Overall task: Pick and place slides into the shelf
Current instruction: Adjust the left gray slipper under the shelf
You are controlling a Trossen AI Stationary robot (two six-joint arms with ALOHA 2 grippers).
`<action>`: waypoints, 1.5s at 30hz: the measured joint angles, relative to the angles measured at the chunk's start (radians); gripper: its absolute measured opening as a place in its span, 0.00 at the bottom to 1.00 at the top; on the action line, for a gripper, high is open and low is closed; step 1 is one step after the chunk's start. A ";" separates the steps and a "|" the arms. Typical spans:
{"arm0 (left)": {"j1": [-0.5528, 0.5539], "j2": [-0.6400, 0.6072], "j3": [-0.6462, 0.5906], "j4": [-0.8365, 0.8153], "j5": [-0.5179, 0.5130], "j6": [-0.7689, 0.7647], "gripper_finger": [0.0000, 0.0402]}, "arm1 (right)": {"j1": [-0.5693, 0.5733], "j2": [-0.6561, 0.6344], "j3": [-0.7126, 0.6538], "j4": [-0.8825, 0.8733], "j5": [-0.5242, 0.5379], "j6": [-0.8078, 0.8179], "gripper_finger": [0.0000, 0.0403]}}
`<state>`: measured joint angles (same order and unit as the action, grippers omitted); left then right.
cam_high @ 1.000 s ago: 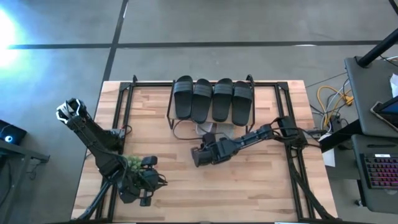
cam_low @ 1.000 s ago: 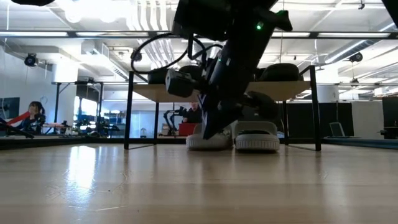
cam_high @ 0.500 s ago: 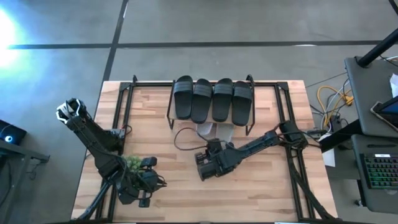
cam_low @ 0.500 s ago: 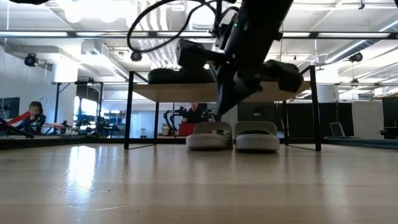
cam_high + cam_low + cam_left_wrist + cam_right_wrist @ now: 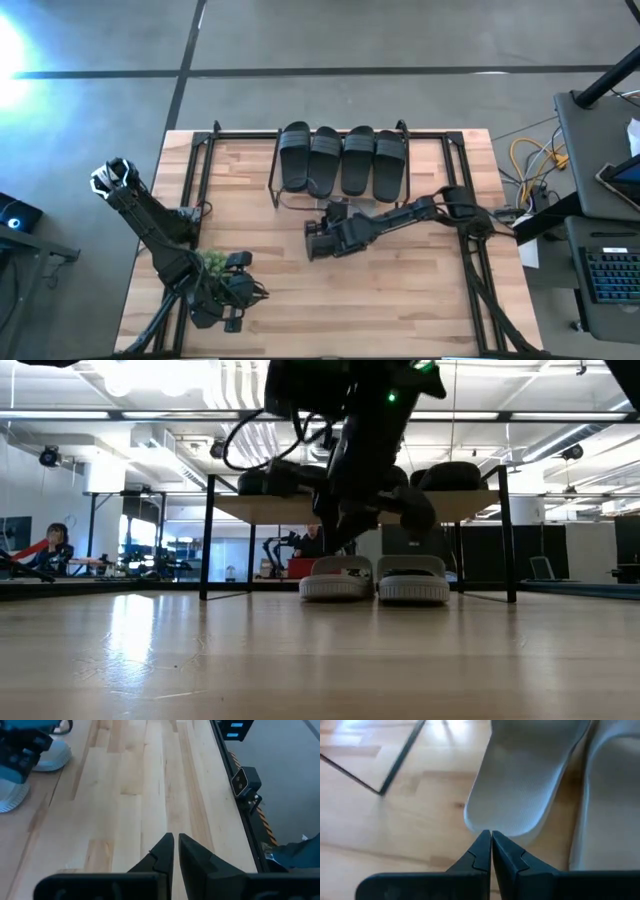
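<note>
Grey slides [image 5: 375,578] sat under the shelf [image 5: 343,160], frame centre. Right gripper [image 5: 491,840] pressed together, empty, tips at one heel. Judged light, soft foam; best taken at the strap.

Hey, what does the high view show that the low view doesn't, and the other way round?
Only the high view shows the left hand, shut, parked at the table's near left corner beside the green plant. Only the low view clearly shows the two grey slides on the table under the shelf. Both show the black slides on the shelf's top board and the right arm in front of the shelf.
</note>
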<state>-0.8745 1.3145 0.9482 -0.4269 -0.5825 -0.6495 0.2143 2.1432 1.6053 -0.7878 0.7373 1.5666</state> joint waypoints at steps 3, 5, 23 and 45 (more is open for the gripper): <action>0.000 0.000 0.000 0.000 -0.013 0.000 0.03 | -0.001 0.018 0.000 0.013 -0.001 -0.013 0.02; 0.000 0.000 -0.001 -0.001 -0.027 0.000 0.03 | -0.001 0.029 0.000 0.018 -0.003 -0.015 0.02; 0.000 0.000 -0.006 0.000 -0.053 0.000 0.03 | -0.045 0.085 0.000 0.065 0.073 -0.049 0.02; -0.005 0.000 -0.007 -0.001 -0.051 0.001 0.03 | 0.005 0.075 0.002 0.083 -0.041 -0.075 0.02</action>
<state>-0.8795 1.3148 0.9409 -0.4276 -0.6338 -0.6487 0.2194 2.2185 1.6076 -0.7046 0.6964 1.4915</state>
